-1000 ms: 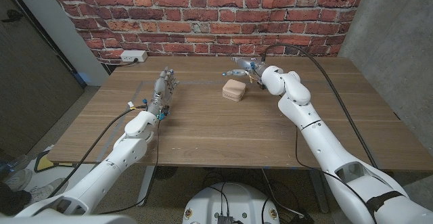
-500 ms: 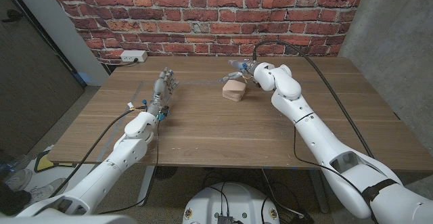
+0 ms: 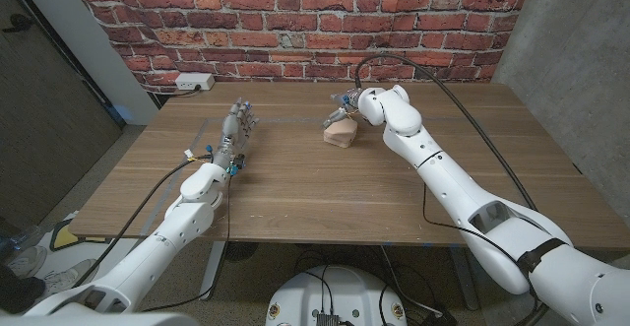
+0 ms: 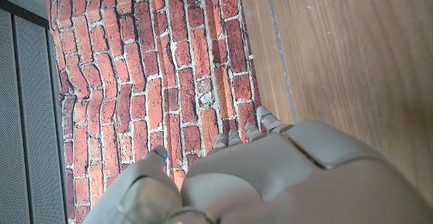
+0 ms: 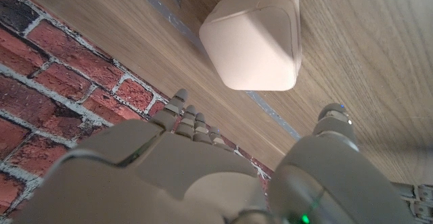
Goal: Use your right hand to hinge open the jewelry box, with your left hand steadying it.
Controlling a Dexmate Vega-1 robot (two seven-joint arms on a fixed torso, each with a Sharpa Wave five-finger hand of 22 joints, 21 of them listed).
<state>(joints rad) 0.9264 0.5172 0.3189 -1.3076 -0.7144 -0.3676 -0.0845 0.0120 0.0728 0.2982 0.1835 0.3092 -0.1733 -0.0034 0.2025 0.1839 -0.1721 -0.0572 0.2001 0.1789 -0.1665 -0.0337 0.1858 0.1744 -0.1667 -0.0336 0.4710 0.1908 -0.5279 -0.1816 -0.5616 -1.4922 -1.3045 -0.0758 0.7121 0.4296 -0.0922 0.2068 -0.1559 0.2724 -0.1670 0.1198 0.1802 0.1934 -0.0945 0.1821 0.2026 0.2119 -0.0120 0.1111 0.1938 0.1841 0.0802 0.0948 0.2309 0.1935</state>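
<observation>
— Two hands on head view?
— Yes. Left hand (image 3: 236,129) is held above the bench (image 3: 325,188), fingers apart, well away from the box (image 3: 341,135); right hand (image 3: 346,107) hovers just behind the box.
— Right wrist?
— Box closed — fingers (image 5: 189,119) spread, holding nothing.

The wooden table (image 3: 325,183) lies under both hands and spreads toward the robot from them. A pale tape line (image 5: 267,105) runs across the table just beyond the right hand's fingertips; in the left wrist view a thin seam (image 4: 279,55) crosses the wood ahead of the left hand's fingers. A red brick wall (image 3: 295,16) rises behind the table, past both hands. A white outlet box (image 3: 193,82) sits at the wall's foot, beyond the left hand. A grey panel (image 4: 24,109) stands beside the bricks on the left hand's outer side. A concrete wall (image 3: 576,60) stands on the right arm's outer side.
</observation>
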